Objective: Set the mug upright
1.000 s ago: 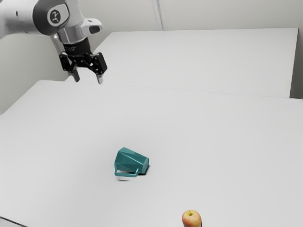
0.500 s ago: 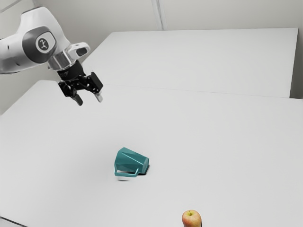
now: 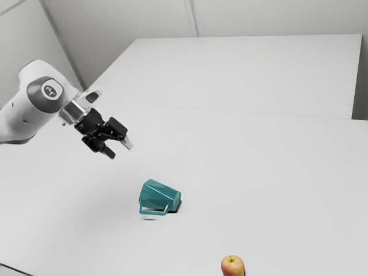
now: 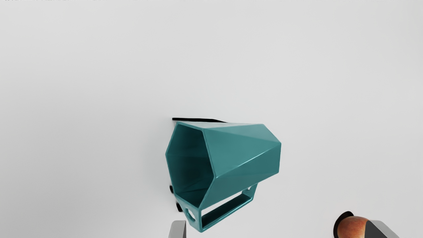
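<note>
My gripper (image 3: 119, 148) hangs above the table, up and to the exterior view's left of the mug (image 3: 159, 196). The teal faceted mug lies on its side, its base toward the exterior view's right and its handle toward that view's bottom edge. Looking from the hand, the mug (image 4: 244, 148) shows its open mouth and looped handle. The two fingertips of my gripper (image 4: 276, 229) stand wide apart with nothing held between them, and the mug is out beyond them.
An apple (image 3: 232, 265) sits on the white table (image 3: 259, 172) near the exterior view's bottom edge, some way from the mug. In the wrist view the apple (image 4: 352, 227) is partly hidden behind one fingertip.
My gripper has come down and tilted, its fingers now slanting toward the exterior view's lower right, closer to the mug. The mug and apple have stayed where they were.
</note>
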{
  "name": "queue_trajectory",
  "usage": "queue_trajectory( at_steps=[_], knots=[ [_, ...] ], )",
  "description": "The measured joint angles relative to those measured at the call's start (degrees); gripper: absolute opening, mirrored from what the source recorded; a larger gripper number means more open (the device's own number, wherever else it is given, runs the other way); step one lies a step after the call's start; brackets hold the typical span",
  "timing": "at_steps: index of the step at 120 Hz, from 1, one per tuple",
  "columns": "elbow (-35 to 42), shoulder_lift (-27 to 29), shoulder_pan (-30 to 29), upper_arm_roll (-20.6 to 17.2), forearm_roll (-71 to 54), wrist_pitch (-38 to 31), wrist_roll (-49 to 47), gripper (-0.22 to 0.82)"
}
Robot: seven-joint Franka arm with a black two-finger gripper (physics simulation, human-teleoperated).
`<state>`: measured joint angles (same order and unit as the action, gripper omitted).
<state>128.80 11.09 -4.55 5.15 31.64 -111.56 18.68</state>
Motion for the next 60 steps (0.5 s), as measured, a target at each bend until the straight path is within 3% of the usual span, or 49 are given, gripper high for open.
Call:
queue_trajectory(
  at_steps=[60],
  knots=[
    [9.49,-4.92,-1.58,4.27,14.57,-4.17,21.58,0.59]
  ],
)
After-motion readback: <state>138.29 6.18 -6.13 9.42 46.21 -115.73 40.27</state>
